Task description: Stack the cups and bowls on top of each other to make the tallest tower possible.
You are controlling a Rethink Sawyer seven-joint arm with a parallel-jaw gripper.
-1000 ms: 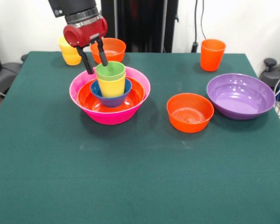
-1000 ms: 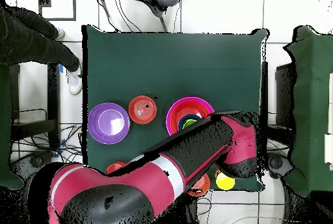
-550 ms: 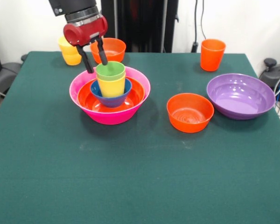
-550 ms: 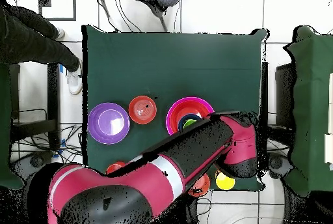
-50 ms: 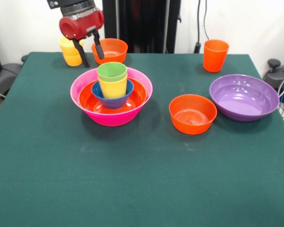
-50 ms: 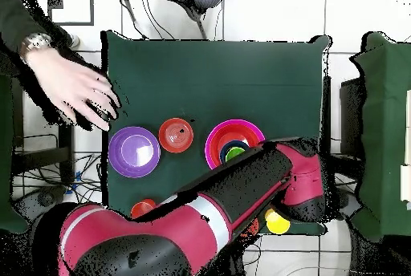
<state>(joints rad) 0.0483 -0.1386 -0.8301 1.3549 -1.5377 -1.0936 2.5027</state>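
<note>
The tower stands left of centre: a big pink bowl point(image 5: 111, 118) holds a wide orange bowl point(image 5: 135, 97), a small blue bowl point(image 5: 114, 101), a yellow cup point(image 5: 113, 88) and a light green cup point(image 5: 112, 72) on top. My gripper point(image 5: 93, 60) hangs open and empty behind and left of the green cup, above the pink rim's far side, touching nothing. Overhead, the arm covers the gripper and part of the tower; the pink bowl point(image 6: 215, 135) and green cup point(image 6: 233, 153) show.
On the green table point(image 5: 142, 179) are a yellow cup point(image 5: 72, 55) and a small orange bowl point(image 5: 111, 48) at the back left, a tall orange cup point(image 5: 215, 55), another small orange bowl point(image 5: 192, 113) and a purple bowl point(image 5: 244, 97). A person's hand point(image 6: 76, 88) reaches over the table's edge.
The gripper has risen and drawn back from the green cup, still open. In the overhead view a person's hand has come in at the table's upper left edge.
</note>
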